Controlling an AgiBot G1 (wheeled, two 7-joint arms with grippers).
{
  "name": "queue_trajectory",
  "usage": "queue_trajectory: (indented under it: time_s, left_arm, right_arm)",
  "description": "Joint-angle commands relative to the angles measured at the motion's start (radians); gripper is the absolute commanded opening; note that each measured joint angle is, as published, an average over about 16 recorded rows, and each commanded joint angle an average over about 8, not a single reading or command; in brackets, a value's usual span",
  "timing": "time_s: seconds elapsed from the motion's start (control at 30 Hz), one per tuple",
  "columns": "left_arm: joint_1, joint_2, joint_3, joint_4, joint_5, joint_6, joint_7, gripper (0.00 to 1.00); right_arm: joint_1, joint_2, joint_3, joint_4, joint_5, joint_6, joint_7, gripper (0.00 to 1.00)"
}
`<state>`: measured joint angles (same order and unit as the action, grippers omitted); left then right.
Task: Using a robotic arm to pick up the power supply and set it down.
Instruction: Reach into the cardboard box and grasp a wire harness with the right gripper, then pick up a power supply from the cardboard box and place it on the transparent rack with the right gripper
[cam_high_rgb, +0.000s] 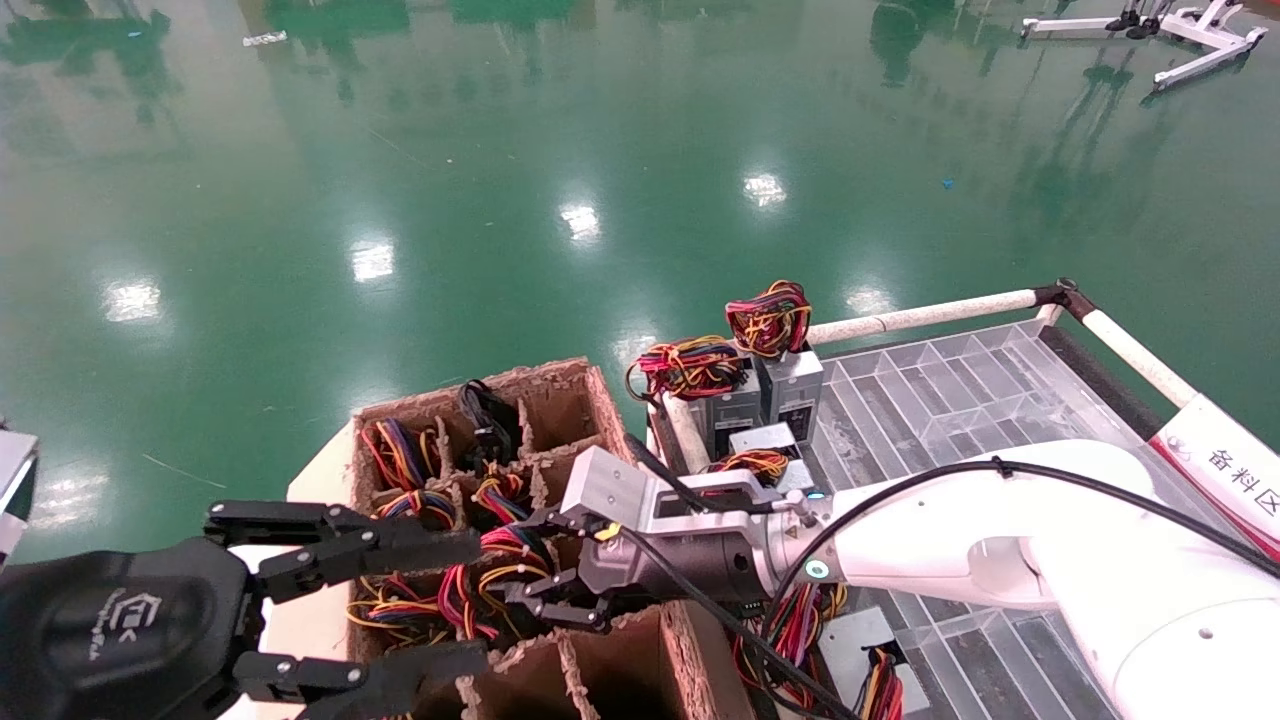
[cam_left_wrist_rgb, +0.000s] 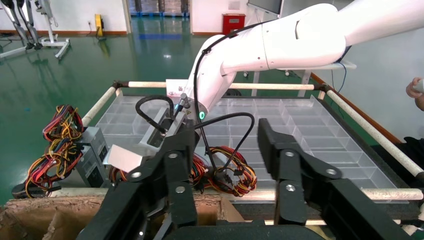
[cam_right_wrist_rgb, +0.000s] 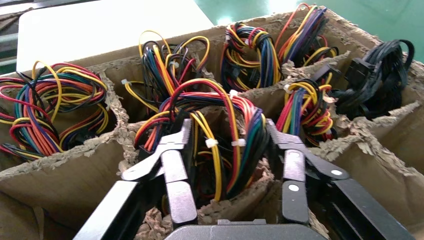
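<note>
The robotic arm (cam_high_rgb: 960, 540), white-shelled with a green light ring, reaches from the right into a cardboard divider box (cam_high_rgb: 560, 385). Its right gripper (cam_high_rgb: 535, 562) (cam_right_wrist_rgb: 229, 127) is open, one finger on each side of a looped bundle of red, yellow, orange and blue wires (cam_right_wrist_rgb: 220, 115). That bundle belongs to the power supply (cam_high_rgb: 505, 545), whose metal body is hidden down in the compartment. My left gripper (cam_high_rgb: 465, 600) (cam_left_wrist_rgb: 225, 132) hovers open at the box's near left corner with nothing between its fingers.
Other compartments hold more wire bundles (cam_right_wrist_rgb: 55, 107) and a black-cabled unit (cam_high_rgb: 487, 420). Two silver supplies (cam_high_rgb: 790, 390) stand at the edge of a clear divided tray (cam_high_rgb: 950, 390) framed by white rails (cam_high_rgb: 920, 315). Green floor lies beyond.
</note>
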<state>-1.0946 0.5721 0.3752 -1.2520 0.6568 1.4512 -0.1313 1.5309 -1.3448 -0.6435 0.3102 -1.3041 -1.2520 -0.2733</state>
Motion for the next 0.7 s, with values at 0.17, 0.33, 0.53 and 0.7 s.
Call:
queue_trajectory:
  time_s: [0.17, 0.33, 0.53, 0.7]
  left_arm:
    - [0.0, 0.0, 0.0, 0.0, 0.0, 0.0, 0.0, 1.0]
    - [0.0, 0.0, 0.0, 0.0, 0.0, 0.0, 0.0, 1.0]
    - [0.0, 0.0, 0.0, 0.0, 0.0, 0.0, 0.0, 1.0]
    - [0.0, 0.0, 0.0, 0.0, 0.0, 0.0, 0.0, 1.0]
  right_arm:
    - [0.001, 0.002, -0.01, -0.014, 0.011, -0.003, -0.001, 0.0]
    - [0.003, 0.005, -0.015, -0.02, 0.021, -0.01, -0.003, 0.0]
    - [0.009, 0.015, -0.011, -0.029, 0.04, -0.027, -0.004, 0.0]
    - [0.017, 0.029, 0.0, -0.036, 0.064, -0.059, -0.002, 0.0]
